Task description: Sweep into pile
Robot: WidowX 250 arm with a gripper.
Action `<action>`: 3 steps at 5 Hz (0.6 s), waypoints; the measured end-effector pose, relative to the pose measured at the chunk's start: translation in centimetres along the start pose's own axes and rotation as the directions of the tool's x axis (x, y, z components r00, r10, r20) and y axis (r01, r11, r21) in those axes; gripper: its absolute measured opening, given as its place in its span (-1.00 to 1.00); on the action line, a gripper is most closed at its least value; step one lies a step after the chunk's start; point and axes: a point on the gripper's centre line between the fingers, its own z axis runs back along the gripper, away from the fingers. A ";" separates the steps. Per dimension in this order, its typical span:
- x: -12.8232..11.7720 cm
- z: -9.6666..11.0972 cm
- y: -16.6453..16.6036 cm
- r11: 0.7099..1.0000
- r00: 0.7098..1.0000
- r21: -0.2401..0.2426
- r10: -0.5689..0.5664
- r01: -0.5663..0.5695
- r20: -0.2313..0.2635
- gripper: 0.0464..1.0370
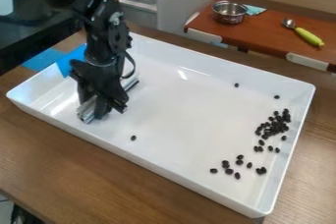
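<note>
My black gripper (101,101) is at the left part of the white tray (197,66), low over its floor, shut on a metallic bar-like sweeping tool (87,112) that lies slantwise between its fingers. Many dark beans (274,125) are clustered near the tray's right wall. A looser group of beans (229,171) lies toward the lower right corner. One lone bean (133,138) is right of and below the gripper, and two others, a bean (236,85) and another bean (277,97), sit apart toward the far wall.
The tray's raised walls surround the beans, and it rests on a wooden table (78,156). Behind, a reddish-brown surface (263,36) holds a metal pot (230,13) and a green-handled scoop (307,36). Blue material (44,59) lies by the tray's left edge.
</note>
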 end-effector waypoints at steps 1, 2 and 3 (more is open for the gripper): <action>-0.5 0.0 -1.3 1.000 1.000 -0.010 -0.022 0.022 -0.016 -0.31; -0.9 0.5 -3.3 0.998 0.998 -0.053 -0.025 0.022 -0.051 -0.31; -1.1 1.6 -6.0 0.993 0.997 -0.107 -0.046 0.039 -0.058 -0.31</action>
